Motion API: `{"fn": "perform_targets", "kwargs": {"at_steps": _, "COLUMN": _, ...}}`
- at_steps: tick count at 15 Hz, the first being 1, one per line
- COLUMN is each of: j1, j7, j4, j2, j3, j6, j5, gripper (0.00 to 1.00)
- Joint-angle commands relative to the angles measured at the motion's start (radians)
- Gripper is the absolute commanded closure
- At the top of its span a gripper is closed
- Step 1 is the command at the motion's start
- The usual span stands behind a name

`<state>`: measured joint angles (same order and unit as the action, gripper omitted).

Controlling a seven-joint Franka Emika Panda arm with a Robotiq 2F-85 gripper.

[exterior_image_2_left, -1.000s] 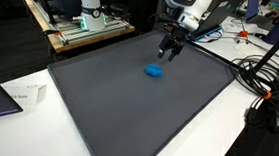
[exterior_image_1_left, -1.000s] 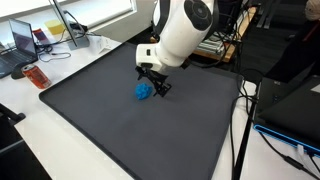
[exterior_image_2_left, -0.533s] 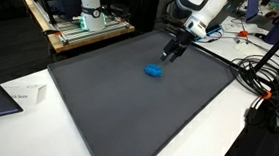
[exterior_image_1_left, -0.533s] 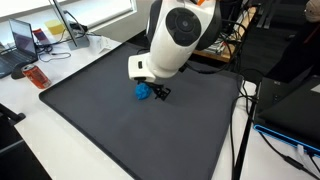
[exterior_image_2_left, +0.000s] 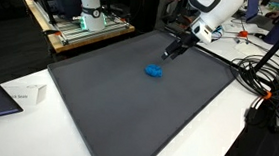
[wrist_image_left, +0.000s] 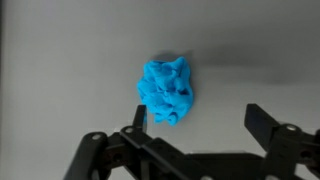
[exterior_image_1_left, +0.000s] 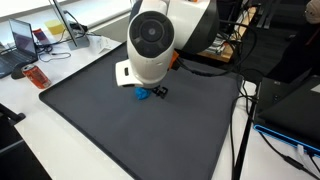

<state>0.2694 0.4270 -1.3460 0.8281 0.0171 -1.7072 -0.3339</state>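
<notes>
The dark grey mat is covering a large part of the worktop, and in both exterior views it is showing as one flat, matte sheet. My arm is leaning in over the far part of that mat. In an exterior view its big white wrist housing is filling the middle of the frame, while in another its last links are slanting down from the upper edge towards the mat's far border. My gripper is hanging tilted at the end of it, above the mat and not touching the surface. In the wrist view the gripper is standing with its jaws spread wide, and I am holding nothing between them.

The smallest thing here is a bright blue crumpled lump, lying on the mat. It is looking soft and knobbly, with many folds and one even colour. I cannot tell what it is made of. In the wrist view it is sitting just ahead of my fingertips, closer to the finger on the left of the picture, apart from both. In the exterior views it is lying in the far half of the mat, near my gripper, and in one of them my arm is partly hiding it.
</notes>
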Motion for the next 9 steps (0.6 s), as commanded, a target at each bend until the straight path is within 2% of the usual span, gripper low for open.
{"fn": "perform_targets", "kwargs": {"at_steps": 1, "j1": -0.032, "j7": -0.098, "j4": 0.156, "j2": 0.075, "j3": -0.003, "j6": 0.121, "j5": 0.084, "gripper": 0.00}}
{"fn": "perform_targets", "kwargs": {"at_steps": 5, "j1": -0.072, "j7": -0.171, "j4": 0.264, "j2": 0.124, "j3": 0.003, "j6": 0.221, "j5": 0.152, "gripper": 0.00}}
{"fn": "perform_targets", "kwargs": {"at_steps": 9, "j1": -0.112, "j7": -0.217, "j4": 0.338, "j2": 0.166, "j3": 0.011, "j6": 0.226, "j5": 0.223, "gripper": 0.00}}
